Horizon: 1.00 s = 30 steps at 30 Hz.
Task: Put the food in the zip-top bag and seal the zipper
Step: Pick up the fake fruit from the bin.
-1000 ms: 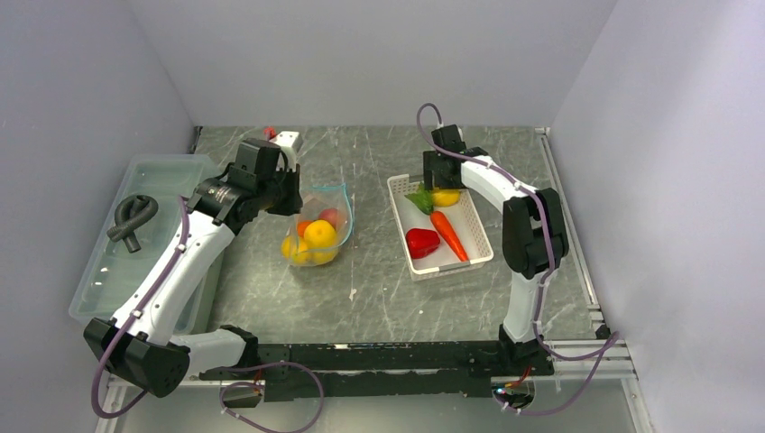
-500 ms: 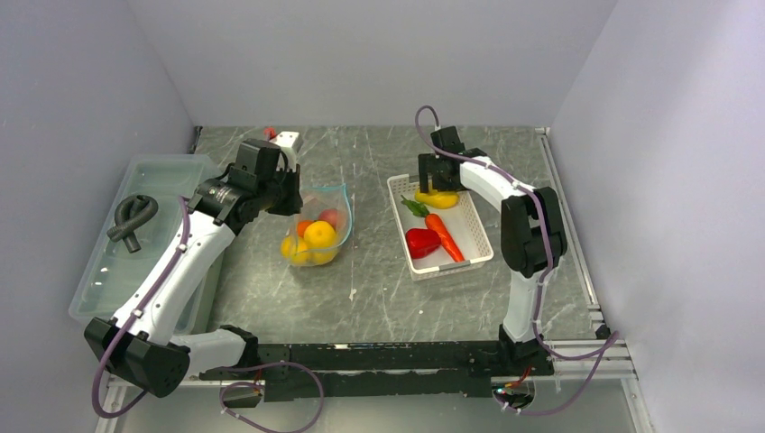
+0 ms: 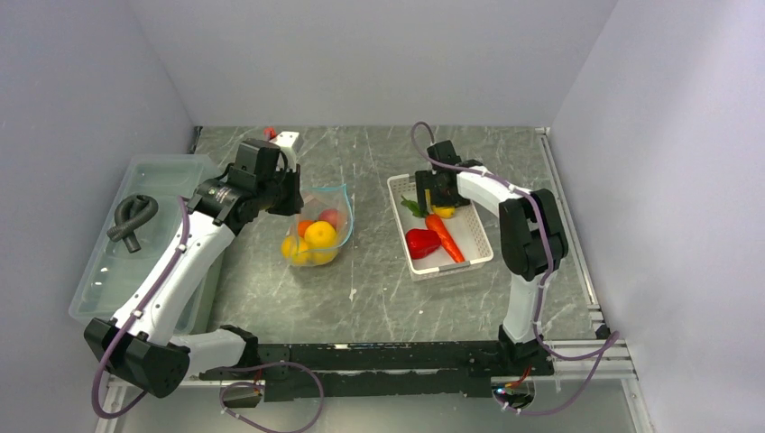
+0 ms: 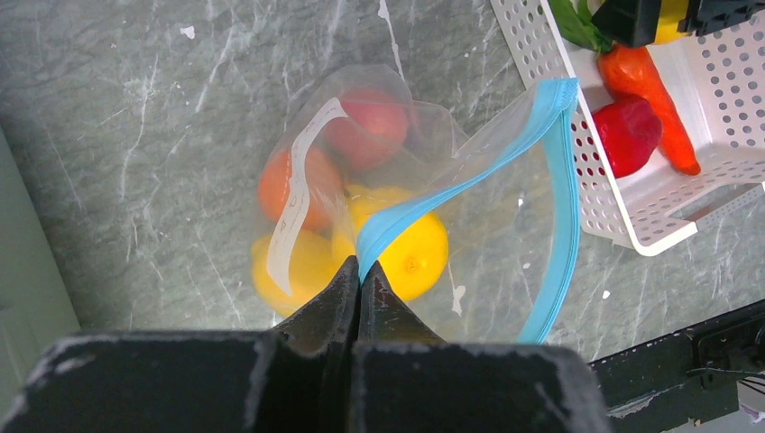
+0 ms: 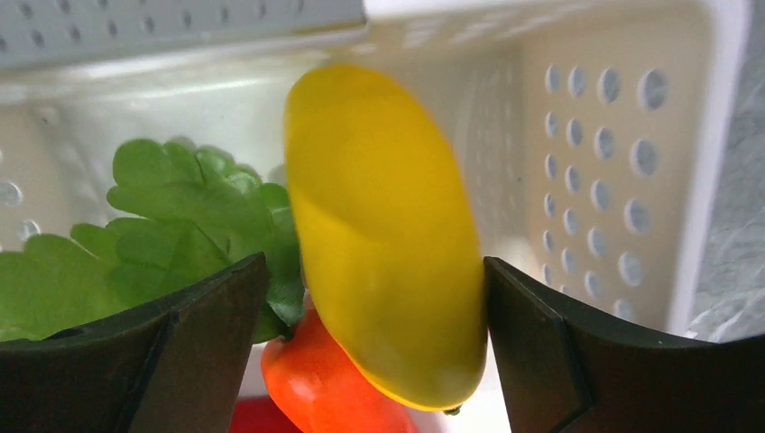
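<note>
1. Nearest: bag [image 4: 496,253] lay on the table between the two arms, mouth agape. Round fruits [image 3: 317,234] were inside it: yellow, orange, one reddish. That part looked done.
2. Basket [image 3: 474,242] stood to the right of the bag, apart from it. Pepper [image 3: 421,242] and carrot [image 3: 446,236] lay in its near half, not yet bagged.
3. Left gripper [image 4: 359,271] was clenched on the zipper [image 4: 564,180] at the bag's edge, holding the mouth open. The strip gaped in a wide loop, unsealed.
4. Far end of basket: right gripper [image 5: 374,271] was down inside, jaws spread either side of the yellow fruit [image 5: 388,244] and not squeezing it as far as I could tell. Leaf [image 5: 180,207] lay just beside that fruit.
5. Judgement: about halfway. Four pieces were left to carry over, then the zipper to press shut.
6. Views: the overhead gave the layout, but the right gripper hid most of the yellow fruit and its jaws could not be read. Only the right wrist view showed the straddle. Only the left wrist view showed the pinch on the strip.
</note>
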Available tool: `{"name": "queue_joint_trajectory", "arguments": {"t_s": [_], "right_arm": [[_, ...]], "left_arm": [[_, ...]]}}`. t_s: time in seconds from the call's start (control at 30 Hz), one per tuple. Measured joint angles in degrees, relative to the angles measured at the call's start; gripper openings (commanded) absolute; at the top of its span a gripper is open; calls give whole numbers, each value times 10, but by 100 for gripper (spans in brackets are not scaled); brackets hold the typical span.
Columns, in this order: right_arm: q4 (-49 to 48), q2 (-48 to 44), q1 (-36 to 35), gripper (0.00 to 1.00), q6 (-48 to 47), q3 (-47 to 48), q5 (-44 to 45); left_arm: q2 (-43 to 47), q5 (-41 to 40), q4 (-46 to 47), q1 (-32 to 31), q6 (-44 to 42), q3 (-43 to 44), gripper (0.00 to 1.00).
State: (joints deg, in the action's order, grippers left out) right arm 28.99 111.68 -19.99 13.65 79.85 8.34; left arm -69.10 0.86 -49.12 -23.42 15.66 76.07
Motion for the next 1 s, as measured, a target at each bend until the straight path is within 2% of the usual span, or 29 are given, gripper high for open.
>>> {"name": "queue_joint_trajectory", "arguments": {"t_s": [0.33,0.57,0.63,0.87,1.0], "right_arm": [[7,0,-15,87,0,-20,0],[7,0,-15,76,7,-22,3],[6,0,-15,70,10,-22,3],[5,0,-15,37,17,-22,8],[8,-3,-15,27,18,-22,21]], "left_arm": [[7,4,1,0,0,-6,0],[7,5,1,0,0,-7,0],[7,5,1,0,0,-7,0],[7,5,1,0,0,-7,0],[7,5,1,0,0,-7,0]]}}
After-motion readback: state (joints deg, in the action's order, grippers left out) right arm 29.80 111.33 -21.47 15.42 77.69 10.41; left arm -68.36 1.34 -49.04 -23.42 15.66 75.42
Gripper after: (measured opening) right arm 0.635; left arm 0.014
